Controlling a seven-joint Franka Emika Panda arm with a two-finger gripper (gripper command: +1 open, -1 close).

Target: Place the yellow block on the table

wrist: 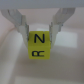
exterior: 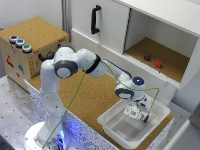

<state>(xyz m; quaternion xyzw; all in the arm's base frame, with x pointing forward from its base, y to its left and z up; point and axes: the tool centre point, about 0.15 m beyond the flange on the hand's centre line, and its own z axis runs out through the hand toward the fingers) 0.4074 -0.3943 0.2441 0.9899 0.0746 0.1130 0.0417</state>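
Note:
In the wrist view the yellow block [wrist: 39, 45], a small yellow cube with black letters, sits between my fingertips, and my gripper [wrist: 39, 33] is shut on it above a white surface. In the exterior view my gripper [exterior: 138, 113] hangs inside the white plastic bin [exterior: 117, 131] at the exterior view's right; the block itself is too small to make out there. The brown cork table [exterior: 90, 97] stretches beside the bin toward the exterior view's left.
A cork-topped wooden box [exterior: 30, 45] with coloured buttons stands at the back left. A white cabinet [exterior: 150, 35] behind holds a small red block [exterior: 158, 64] and a small dark block [exterior: 147, 57] on its open shelf. My arm's base [exterior: 47, 135] stands at the front left.

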